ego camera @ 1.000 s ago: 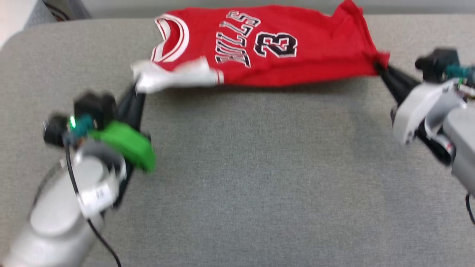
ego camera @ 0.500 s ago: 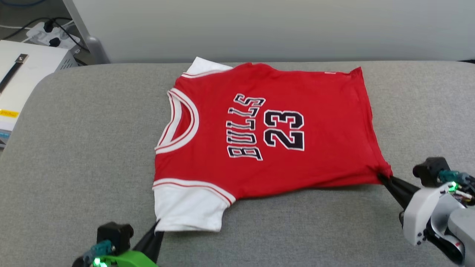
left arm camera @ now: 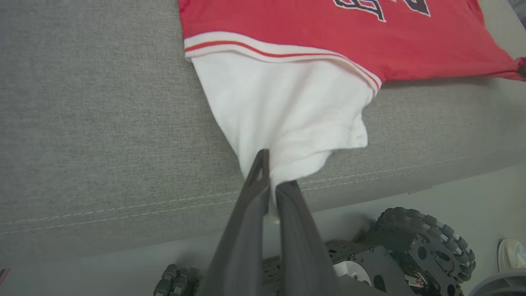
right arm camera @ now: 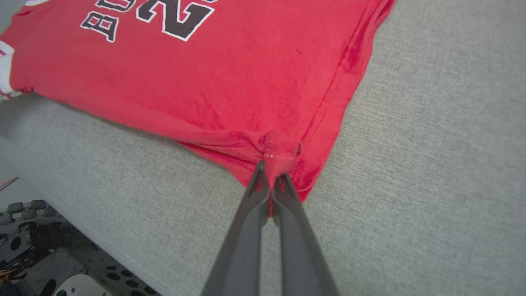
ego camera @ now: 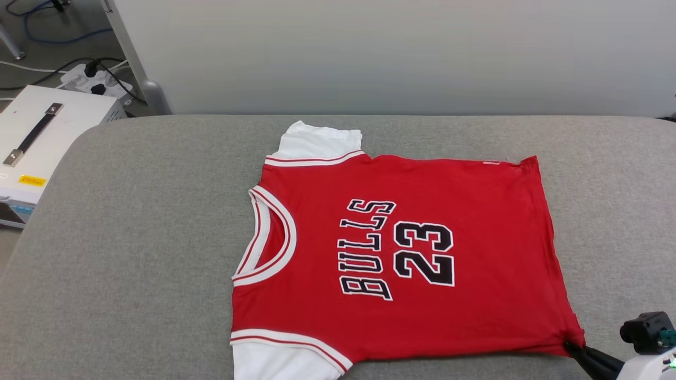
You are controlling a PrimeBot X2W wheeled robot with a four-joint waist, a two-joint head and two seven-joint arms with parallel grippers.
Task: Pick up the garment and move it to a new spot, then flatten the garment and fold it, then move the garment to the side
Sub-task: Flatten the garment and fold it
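The garment (ego camera: 401, 253) lies spread with its front up on the grey cushion (ego camera: 132, 237). Its long axis runs across the robot, with the collar toward the robot's left and the hem toward its right. The near long edge is the one that both arms hold, so the shirt lies straight ahead of both pairs of jaws, away from the robot. The left gripper (left arm camera: 273, 170) is pressed together on the tip of the near white sleeve (left arm camera: 283, 111), which is drawn into a point close to the front seam of the cushion. The right gripper (right arm camera: 272, 172) is also closed, pinching the near hem corner (right arm camera: 281, 150) into a small bunch. Both pairs of fingers are a little way above the surface, slanted downward, and point away from the robot. The cloth looks nearly flat, so I judge the fold is next. For that, each arm is already at its own end of the near edge, which would have to go up and over toward the far edge.
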